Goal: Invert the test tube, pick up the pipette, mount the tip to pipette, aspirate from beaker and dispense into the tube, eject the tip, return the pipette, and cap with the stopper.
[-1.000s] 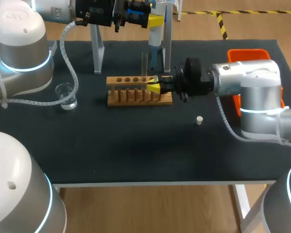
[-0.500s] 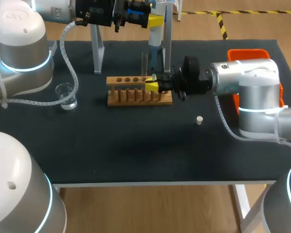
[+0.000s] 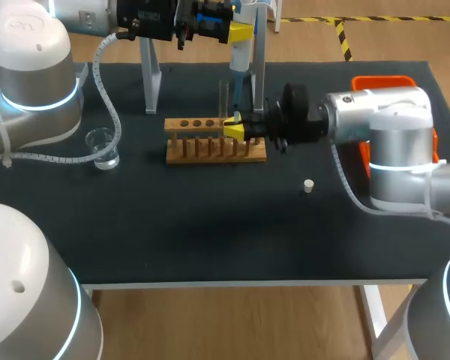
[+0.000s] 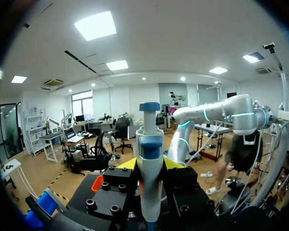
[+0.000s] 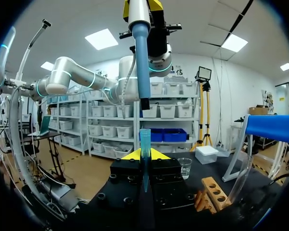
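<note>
My left gripper (image 3: 237, 31) hangs above the back of the table, shut on the white and blue pipette (image 3: 240, 54), which points down. In the left wrist view the pipette (image 4: 149, 159) stands upright between the fingers. My right gripper (image 3: 235, 129) is at the right end of the wooden rack (image 3: 210, 148), shut on a blue pipette tip (image 5: 144, 139) held upright. The pipette's nozzle (image 5: 145, 102) is straight above the tip with a small gap. A clear test tube (image 3: 224, 97) stands in the rack. The beaker (image 3: 103, 148) is at the left and the white stopper (image 3: 308, 186) lies at the right.
A white stand (image 3: 150, 75) rises behind the rack, its other leg (image 3: 259, 71) close to the pipette. An orange bin (image 3: 382, 84) sits at the back right behind my right arm. The front half of the black table (image 3: 210, 225) is bare.
My right gripper has shifted slightly left and up with the blue tip, closer under the pipette. The left arm and pipette have not moved.
</note>
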### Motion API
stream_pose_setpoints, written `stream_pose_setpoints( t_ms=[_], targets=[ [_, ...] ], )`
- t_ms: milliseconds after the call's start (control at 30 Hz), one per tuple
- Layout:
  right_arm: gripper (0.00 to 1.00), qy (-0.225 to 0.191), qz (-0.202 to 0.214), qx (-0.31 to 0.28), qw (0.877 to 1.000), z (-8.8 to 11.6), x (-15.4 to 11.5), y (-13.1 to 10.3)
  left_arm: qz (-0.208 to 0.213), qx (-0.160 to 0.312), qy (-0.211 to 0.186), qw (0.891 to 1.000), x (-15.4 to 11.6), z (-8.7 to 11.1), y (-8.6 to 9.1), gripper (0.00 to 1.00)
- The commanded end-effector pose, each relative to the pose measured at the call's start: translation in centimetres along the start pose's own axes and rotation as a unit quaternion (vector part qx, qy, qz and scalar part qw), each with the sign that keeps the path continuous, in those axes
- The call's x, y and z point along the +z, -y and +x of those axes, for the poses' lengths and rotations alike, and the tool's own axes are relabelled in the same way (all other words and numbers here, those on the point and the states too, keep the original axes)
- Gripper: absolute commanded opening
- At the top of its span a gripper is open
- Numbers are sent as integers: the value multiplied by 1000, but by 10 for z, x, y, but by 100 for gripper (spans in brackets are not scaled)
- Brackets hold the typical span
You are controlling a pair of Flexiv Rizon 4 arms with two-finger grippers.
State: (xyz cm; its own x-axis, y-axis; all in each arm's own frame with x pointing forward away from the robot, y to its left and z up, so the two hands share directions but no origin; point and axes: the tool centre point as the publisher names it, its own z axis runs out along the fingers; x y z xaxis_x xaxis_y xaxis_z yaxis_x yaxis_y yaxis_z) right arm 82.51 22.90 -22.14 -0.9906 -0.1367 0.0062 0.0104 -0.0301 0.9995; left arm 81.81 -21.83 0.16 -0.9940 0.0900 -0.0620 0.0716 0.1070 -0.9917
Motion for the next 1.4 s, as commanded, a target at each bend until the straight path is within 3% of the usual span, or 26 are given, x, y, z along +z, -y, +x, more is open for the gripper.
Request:
stream_pose_setpoints(
  t_ms=[33,1400],
  targets=[
    [0,1,1,0,1000,1,-1,-3,-1,0,-2,1000,-1,-1,1,0],
    [0,-1,-6,-5,1000,-2,4,-15,-1,0,-2,1000,-1,-1,1,0]
  ],
)
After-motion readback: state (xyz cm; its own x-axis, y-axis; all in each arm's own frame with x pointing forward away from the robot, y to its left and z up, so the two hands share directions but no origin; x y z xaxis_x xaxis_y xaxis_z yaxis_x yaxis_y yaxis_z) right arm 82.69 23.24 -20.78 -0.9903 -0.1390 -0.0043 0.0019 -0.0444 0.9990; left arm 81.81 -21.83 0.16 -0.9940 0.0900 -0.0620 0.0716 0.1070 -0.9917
